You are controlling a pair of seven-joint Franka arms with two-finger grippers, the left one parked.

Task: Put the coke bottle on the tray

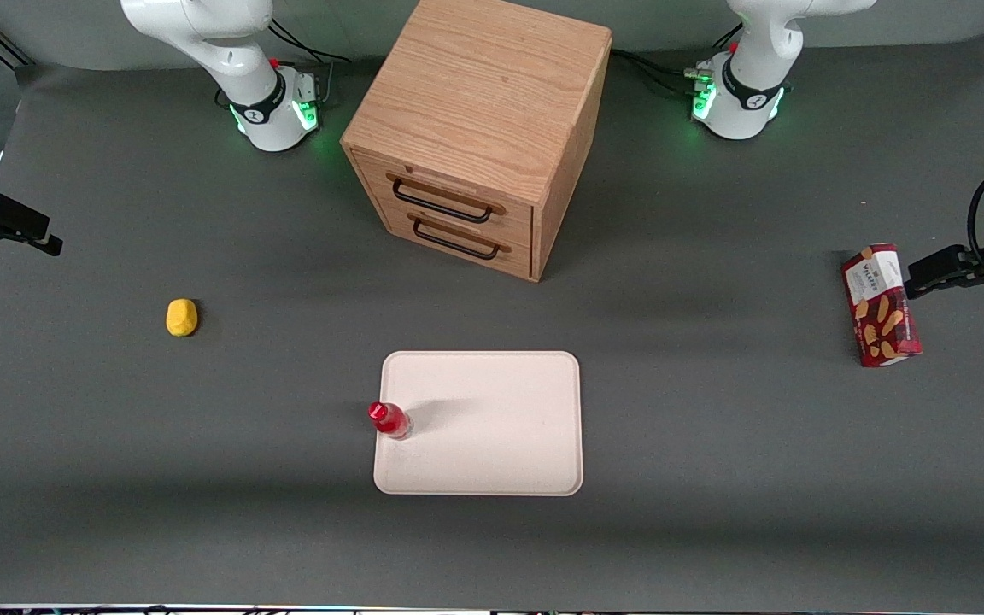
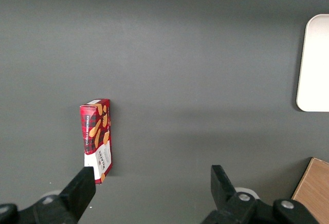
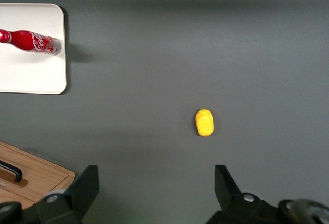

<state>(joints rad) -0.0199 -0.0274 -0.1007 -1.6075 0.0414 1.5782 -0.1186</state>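
Front view has the bottle (image 1: 389, 420) standing upright on the tray (image 1: 500, 453), long axis vertical, red cap up and silvery base down, just inside the tray's edge toward my working arm's end of the desk (image 1: 202, 478). My tool (image 1: 22, 229) hangs at that end, well apart from the bottle and tray, above bare desk.

My wrist view looks straight down and shows the tool (image 3: 157, 185) spread wide and released, gripping nothing. It also shows the bottle's side with its white lettering, which the front view hides. A small yellow lump (image 3: 205, 122) lies on the desk between my tool and the tray's level, apart from both. One corner of the wooden cabinet (image 3: 31, 178) shows with a black handle.

Only the front view takes in the whole cabinet with its two drawers, farther from the camera than the tray, and the red snack box (image 1: 881, 306) toward the parked arm's end.
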